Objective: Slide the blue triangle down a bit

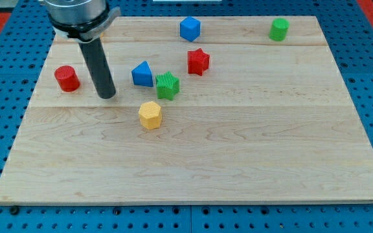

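Note:
The blue triangle (142, 74) lies on the wooden board (238, 162) at upper centre-left. A green star (168, 85) touches its lower right side. My dark rod comes down from the view's top left, and my tip (107, 95) rests on the board left of the blue triangle and slightly below it, a short gap apart. A red cylinder (67, 78) stands to the tip's left.
A yellow hexagonal block (151, 115) lies below the blue triangle. A red star (198, 61) is to the triangle's right. A blue cube-like block (190, 28) sits near the top edge. A green cylinder (278, 29) stands at the top right.

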Controlling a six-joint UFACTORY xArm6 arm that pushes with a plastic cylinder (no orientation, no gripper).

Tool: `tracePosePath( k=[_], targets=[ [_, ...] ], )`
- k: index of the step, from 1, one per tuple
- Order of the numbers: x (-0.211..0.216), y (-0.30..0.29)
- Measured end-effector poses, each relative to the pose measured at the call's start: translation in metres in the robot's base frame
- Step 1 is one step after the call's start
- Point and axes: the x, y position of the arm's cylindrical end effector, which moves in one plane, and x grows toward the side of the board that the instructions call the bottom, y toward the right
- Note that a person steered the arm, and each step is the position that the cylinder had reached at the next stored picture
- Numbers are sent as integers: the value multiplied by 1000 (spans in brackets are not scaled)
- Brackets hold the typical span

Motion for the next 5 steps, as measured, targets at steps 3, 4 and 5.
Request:
tracePosePath(
  k=[3, 4, 5],
  targets=[
    [-29, 133],
    [-28, 135],
    [-33, 121]
  ],
)
